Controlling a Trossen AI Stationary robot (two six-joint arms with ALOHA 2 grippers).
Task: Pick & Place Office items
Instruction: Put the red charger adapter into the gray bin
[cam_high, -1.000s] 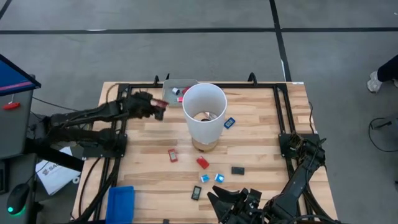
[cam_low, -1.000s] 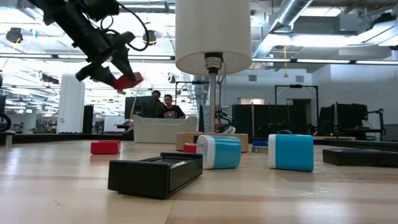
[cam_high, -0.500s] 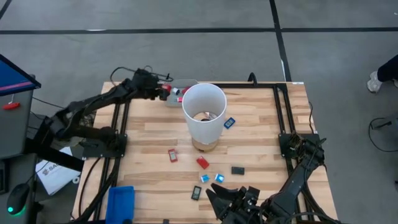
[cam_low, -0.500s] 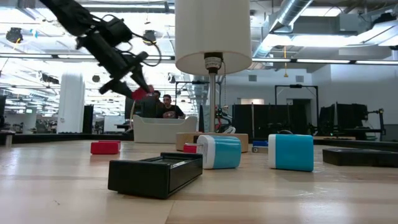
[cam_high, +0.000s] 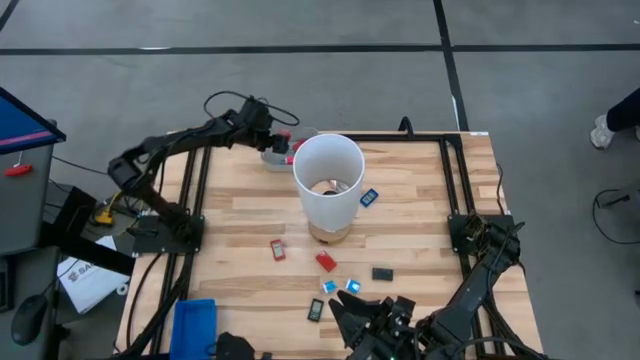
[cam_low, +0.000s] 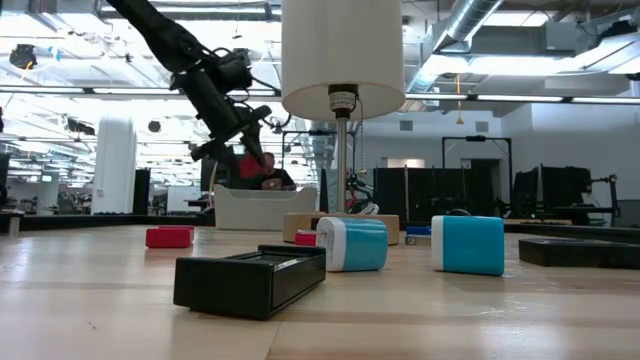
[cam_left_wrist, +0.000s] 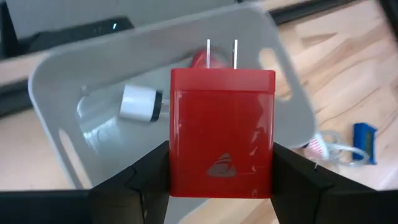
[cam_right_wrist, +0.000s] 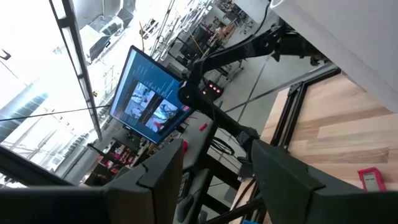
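My left gripper (cam_left_wrist: 221, 152) is shut on a red blocky piece (cam_left_wrist: 222, 134) with two metal prongs. It hangs over the grey tray (cam_left_wrist: 56, 93) at the table's far edge, also seen from above (cam_high: 283, 141) and in the low view (cam_low: 243, 150). A white piece (cam_left_wrist: 140, 102) and a red one (cam_left_wrist: 199, 59) lie in the tray. More red, light blue and black pieces (cam_high: 326, 262) lie on the table near the white cylinder (cam_high: 328, 180). My right gripper (cam_high: 375, 322) waits open at the near edge. My left gripper pinches the red piece between its two fingers (cam_left_wrist: 152, 171), on two opposite side faces (cam_left_wrist: 177, 168) toward the end away from the prongs. The fingers slant down from the table's left. The piece hangs clear above the grey tray, prongs (cam_left_wrist: 221, 53) pointing away from the gripper.
The tall white cylinder stands mid-table on a wooden base, right beside the grey tray. A blue tray (cam_high: 193, 325) lies at the near left corner. A small blue piece (cam_high: 369, 197) lies right of the cylinder. Black rails frame the table.
My left gripper has carried the red piece toward the table's far edge and to the right, sinking a little, from beside the grey tray to over it. It stays shut on the piece.
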